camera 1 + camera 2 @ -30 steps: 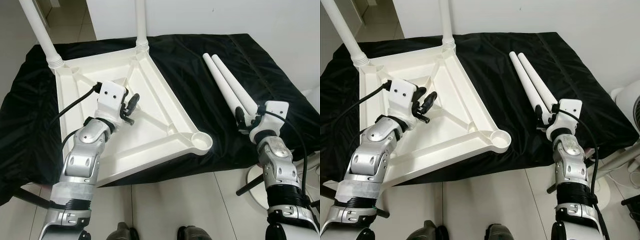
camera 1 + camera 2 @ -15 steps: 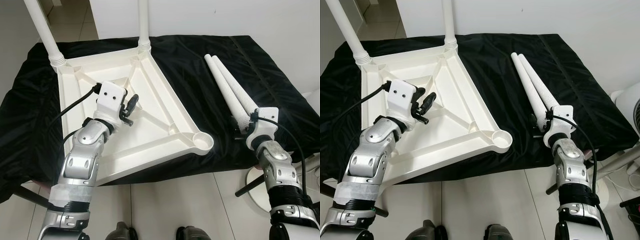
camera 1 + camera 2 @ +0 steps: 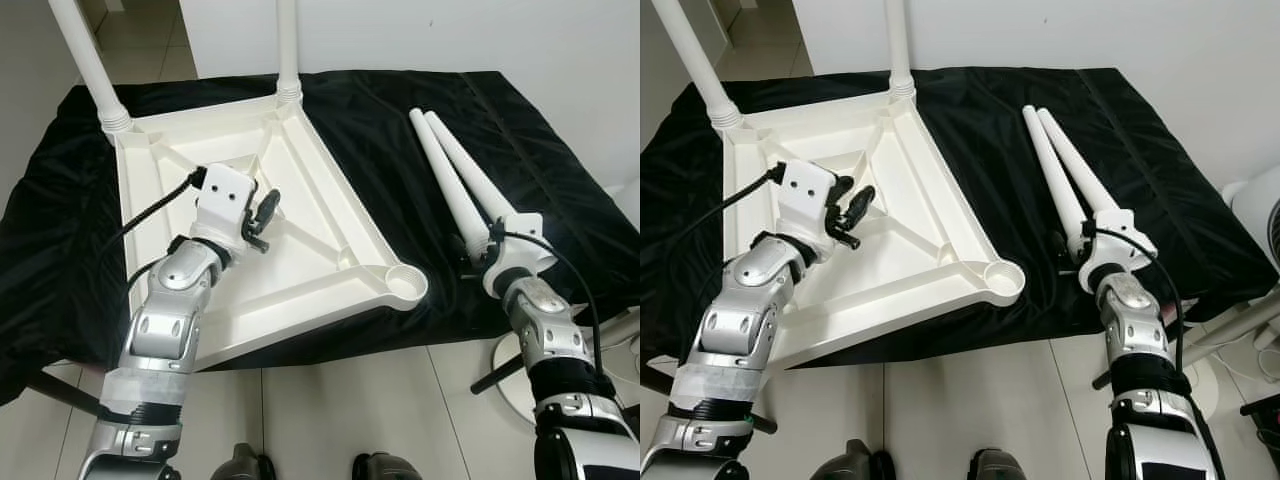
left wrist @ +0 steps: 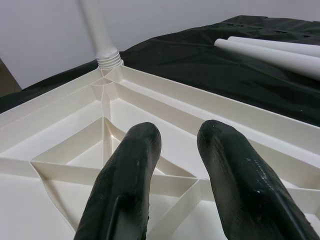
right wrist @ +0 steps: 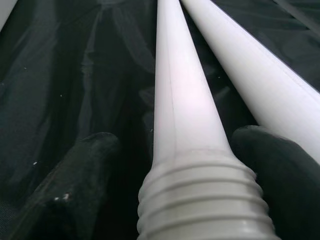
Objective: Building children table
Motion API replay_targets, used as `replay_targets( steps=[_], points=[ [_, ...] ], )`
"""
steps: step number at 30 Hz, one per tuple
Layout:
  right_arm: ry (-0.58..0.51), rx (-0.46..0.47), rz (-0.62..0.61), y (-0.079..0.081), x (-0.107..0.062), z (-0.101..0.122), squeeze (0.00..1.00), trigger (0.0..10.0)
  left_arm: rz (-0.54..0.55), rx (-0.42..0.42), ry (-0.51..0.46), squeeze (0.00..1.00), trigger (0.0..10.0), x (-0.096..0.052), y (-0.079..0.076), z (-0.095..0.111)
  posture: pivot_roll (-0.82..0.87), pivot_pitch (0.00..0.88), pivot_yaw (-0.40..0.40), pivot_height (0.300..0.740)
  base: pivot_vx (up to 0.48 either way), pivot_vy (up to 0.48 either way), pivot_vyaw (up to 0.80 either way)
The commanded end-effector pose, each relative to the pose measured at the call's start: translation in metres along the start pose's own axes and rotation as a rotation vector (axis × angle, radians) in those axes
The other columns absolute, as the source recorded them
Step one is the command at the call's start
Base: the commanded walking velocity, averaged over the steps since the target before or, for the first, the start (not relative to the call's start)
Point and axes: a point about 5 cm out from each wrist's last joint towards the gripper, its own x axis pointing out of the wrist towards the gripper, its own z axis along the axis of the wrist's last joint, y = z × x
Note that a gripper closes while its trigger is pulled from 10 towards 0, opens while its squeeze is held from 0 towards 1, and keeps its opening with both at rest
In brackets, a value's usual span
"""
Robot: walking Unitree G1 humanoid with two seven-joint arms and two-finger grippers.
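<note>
The white children's tabletop (image 3: 330, 215) lies upside down on black cloth. Two white legs (image 3: 90, 70) (image 3: 287, 50) stand screwed into its far corners. The near right corner socket (image 3: 403, 282) is empty. Two loose legs (image 3: 446, 180) (image 3: 480, 180) lie side by side on the cloth to the right. My right gripper (image 3: 478, 250) is open at their near ends. Its fingers (image 5: 75, 175) straddle the threaded end of one leg (image 5: 185, 125). My left gripper (image 3: 262, 215) hovers open over the tabletop's ribbed underside (image 4: 125, 105), holding nothing.
The black cloth (image 3: 380, 110) covers the whole work surface and hangs over its near edge. A white wall stands behind. Tiled floor lies below, with a white fan (image 3: 1255, 200) and its stand at the right. My feet are at the near floor edge.
My right gripper has moved left and down, so its fingers now sit either side of a loose leg's threaded end. The left arm has stayed almost still.
</note>
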Motion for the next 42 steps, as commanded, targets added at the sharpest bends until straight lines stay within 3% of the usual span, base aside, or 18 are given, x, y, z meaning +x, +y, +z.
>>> replay_targets(
  steps=[1,2,4,11,12,17,18,21,22,31,32,33,36,37,38,40,41,42],
  points=[
    [0.016,-0.001,0.0,0.001,0.001,-0.003,0.0,10.0,0.047,0.003,0.007,0.0,10.0,0.0,0.001,-0.001,-0.11,0.03,0.016,0.74,0.0,0.0,0.0],
    [0.041,0.028,-0.002,0.002,0.003,-0.006,0.0,3.1,0.048,0.006,0.005,0.0,10.0,0.0,0.001,0.0,-0.11,0.028,0.015,0.74,0.0,0.0,0.0],
    [0.085,0.052,0.0,0.003,0.004,-0.011,0.0,0.0,0.053,0.012,0.003,0.0,10.0,0.0,0.003,0.0,-0.1,0.027,0.009,0.74,0.0,0.0,0.0],
    [0.204,0.048,0.005,0.004,-0.001,-0.034,0.0,0.0,0.067,0.016,0.001,0.0,10.0,-0.002,0.005,0.001,-0.1,0.027,0.001,0.74,0.0,0.0,0.0],
    [0.216,0.057,0.008,0.006,-0.002,-0.038,0.0,10.0,0.069,0.016,0.0,0.0,10.0,-0.002,0.005,0.001,-0.1,0.031,-0.001,0.74,0.0,0.0,0.0],
    [0.232,0.09,0.02,0.012,-0.006,-0.047,0.0,10.0,0.073,0.015,0.002,0.0,10.0,-0.003,0.005,0.001,-0.1,0.033,-0.002,0.74,0.0,0.0,0.0],
    [0.225,0.083,0.023,0.013,-0.006,-0.046,1.0,10.0,0.074,0.014,0.003,0.0,10.0,-0.003,0.005,0.0,-0.1,0.035,0.002,0.74,0.0,0.0,0.0],
    [0.219,0.075,0.02,0.013,-0.005,-0.046,0.68,10.0,0.072,0.013,0.003,0.0,10.0,-0.003,0.004,0.001,-0.1,0.035,0.003,0.74,0.0,0.0,0.0],
    [0.208,0.062,0.014,0.013,-0.004,-0.044,0.0,10.0,0.07,0.012,0.003,0.0,10.0,-0.003,0.004,0.001,-0.1,0.035,0.003,0.74,0.0,0.0,0.0],
    [0.189,0.048,-0.003,0.009,-0.004,-0.041,0.0,8.6,0.065,0.012,0.004,0.0,10.0,-0.003,0.004,0.001,-0.1,0.042,0.01,0.74,0.0,0.0,0.0],
    [0.181,0.047,-0.003,0.009,-0.004,-0.041,0.0,0.0,0.065,0.013,0.005,0.0,10.0,-0.003,0.004,0.001,-0.1,0.042,0.012,0.74,0.0,0.0,0.0],
    [0.175,0.054,0.002,0.009,-0.004,-0.041,0.0,2.0,0.065,0.013,0.006,0.0,10.0,-0.003,0.004,0.001,-0.1,0.044,0.013,0.74,0.0,0.0,0.0],
    [0.166,0.048,0.008,0.01,-0.005,-0.041,0.0,0.0,0.064,0.013,0.007,0.0,10.0,-0.003,0.004,0.001,-0.1,0.044,0.013,0.74,0.0,0.0,0.0],
    [0.168,0.046,-0.002,0.01,-0.005,-0.041,0.0,10.0,0.063,0.012,0.008,0.0,10.0,-0.003,0.004,0.001,-0.1,0.044,0.017,0.74,0.0,0.0,0.0],
    [0.168,0.046,-0.002,0.01,-0.005,-0.041,0.0,10.0,0.063,0.012,0.008,0.0,10.0,-0.003,0.004,0.001,-0.1,0.044,0.017,0.74,0.0,0.0,0.0],
    [0.168,0.047,-0.002,0.011,-0.004,-0.041,0.0,8.7,0.063,0.013,0.009,0.0,10.0,-0.002,0.004,0.001,-0.1,0.044,0.019,0.74,0.0,0.0,0.0],
    [0.166,0.049,-0.002,0.012,-0.004,-0.041,0.0,0.0,0.061,0.013,0.008,0.0,10.0,-0.002,0.004,0.001,-0.1,0.044,0.019,0.74,0.0,0.0,0.0],
    [0.166,0.049,-0.002,0.012,-0.004,-0.041,0.0,0.0,0.061,0.013,0.008,0.0,10.0,-0.002,0.004,0.001,-0.1,0.044,0.019,0.74,0.0,0.0,0.0]
  ],
)
